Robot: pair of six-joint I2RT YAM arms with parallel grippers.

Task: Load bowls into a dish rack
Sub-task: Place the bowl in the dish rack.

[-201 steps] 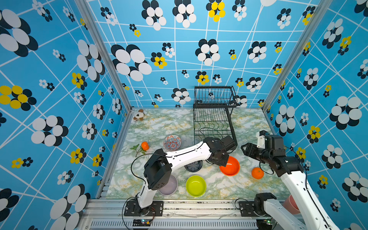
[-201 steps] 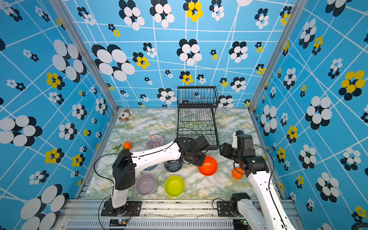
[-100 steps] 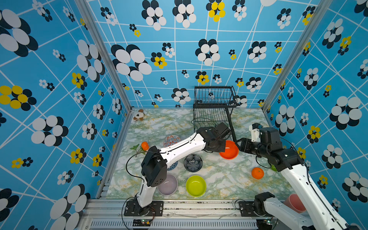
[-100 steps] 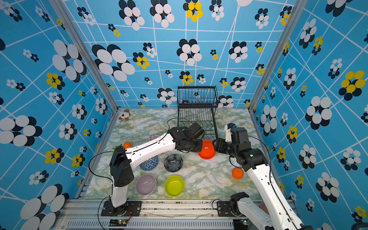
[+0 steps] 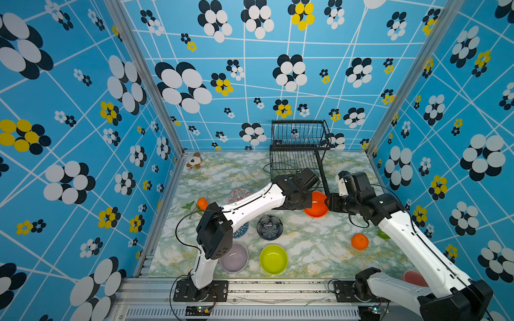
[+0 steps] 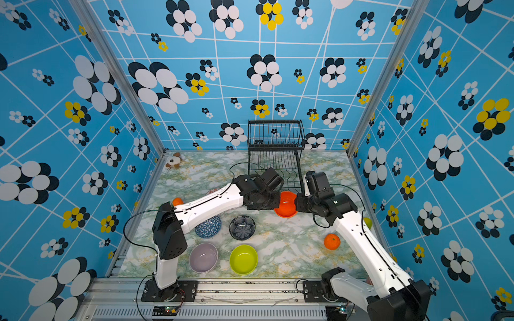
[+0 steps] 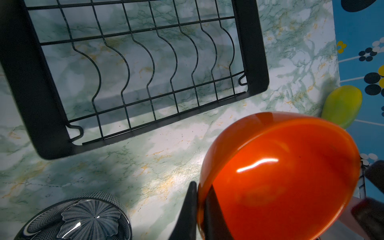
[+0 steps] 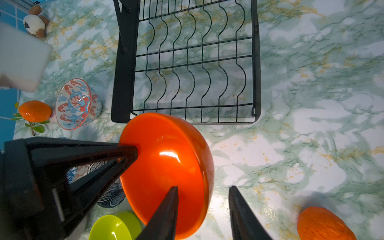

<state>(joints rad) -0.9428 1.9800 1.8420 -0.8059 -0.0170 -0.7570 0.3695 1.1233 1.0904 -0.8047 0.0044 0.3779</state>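
The plain orange bowl (image 5: 317, 205) (image 6: 286, 204) hangs tilted above the table, just in front of the black wire dish rack (image 5: 297, 155) (image 6: 275, 155). My left gripper (image 7: 201, 187) (image 5: 307, 204) is shut on one side of its rim. My right gripper (image 8: 203, 188) (image 5: 329, 203) is open and straddles the opposite rim, one finger inside the bowl (image 8: 166, 166) and one outside, with a gap showing. The rack's slotted lower tray (image 7: 251, 62) (image 8: 124, 83) holds nothing. On the table sit the black flower bowl (image 5: 269, 228), lime-green bowl (image 5: 274, 259), lilac bowl (image 5: 235, 257), blue geometric bowl (image 6: 208, 226) and red-blue floral bowl (image 8: 76, 104).
An orange fruit (image 5: 359, 241) lies at the right and another with leaves (image 5: 202, 203) at the left. A green fruit (image 7: 340, 106) sits by the right wall, a plush toy (image 5: 194, 161) in the far left corner, and a pink cup (image 5: 414, 278) beside the right arm's base.
My left arm has carried the orange bowl up and toward the rack. My right gripper has moved in over the bowl's other rim, and its jaws have narrowed.
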